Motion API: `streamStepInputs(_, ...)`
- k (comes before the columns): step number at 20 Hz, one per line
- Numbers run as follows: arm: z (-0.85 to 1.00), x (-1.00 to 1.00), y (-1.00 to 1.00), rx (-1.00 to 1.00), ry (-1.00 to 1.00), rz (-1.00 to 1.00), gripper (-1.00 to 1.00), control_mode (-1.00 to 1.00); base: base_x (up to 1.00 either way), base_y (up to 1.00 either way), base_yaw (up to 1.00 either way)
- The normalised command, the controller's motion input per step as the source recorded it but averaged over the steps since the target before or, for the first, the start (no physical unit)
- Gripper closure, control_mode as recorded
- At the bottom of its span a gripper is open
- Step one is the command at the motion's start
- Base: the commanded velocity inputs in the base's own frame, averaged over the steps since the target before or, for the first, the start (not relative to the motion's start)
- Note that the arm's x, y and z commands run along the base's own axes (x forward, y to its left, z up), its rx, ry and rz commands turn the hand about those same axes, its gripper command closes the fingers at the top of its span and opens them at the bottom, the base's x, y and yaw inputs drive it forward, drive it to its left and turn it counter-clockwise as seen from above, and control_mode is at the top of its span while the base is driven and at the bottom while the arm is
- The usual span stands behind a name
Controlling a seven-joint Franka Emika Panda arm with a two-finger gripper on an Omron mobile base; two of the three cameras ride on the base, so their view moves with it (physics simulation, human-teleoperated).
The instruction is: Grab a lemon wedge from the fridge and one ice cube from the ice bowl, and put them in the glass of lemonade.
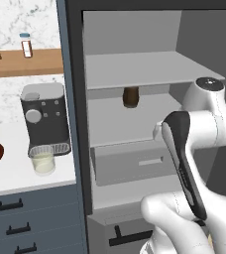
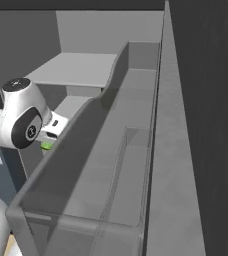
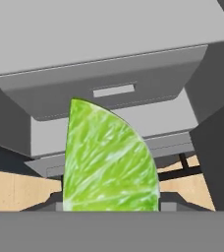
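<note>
Even, diffuse rendered light is spread over all three views, with no single source to be made out; the white counter [image 1: 16, 149] is lit brightly, while the fridge [image 1: 135, 74] interior is rendered in flat mid-greys, its shelves shaded darker underneath; soft shadow is cast below the coffee machine [image 1: 44, 119]; no glare is seen; edges are slightly soft and pixelated throughout; in the hand view the lemon wedge [image 3: 109, 162] is shown very close, its texture blurred, with faint pale streaks; no edge distortion is apparent.
</note>
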Motion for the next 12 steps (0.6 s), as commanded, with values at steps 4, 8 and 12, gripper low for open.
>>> streamStepInputs(4, -0.03, -0.35, 0.18, 0.0, 0.01, 0.0, 1.0, -1.0, 0.0, 0.0, 0.0)
streamStepInputs(8, 0.0, 0.0, 0.0, 0.0, 0.0, 0.0, 1.0, 1.0, -0.89, 0.88, -0.02)
streamStepInputs(12, 0.0, 0.0, 0.0, 0.0, 0.0, 0.0, 1.0, 1.0, -0.57, 1.0, -0.11)
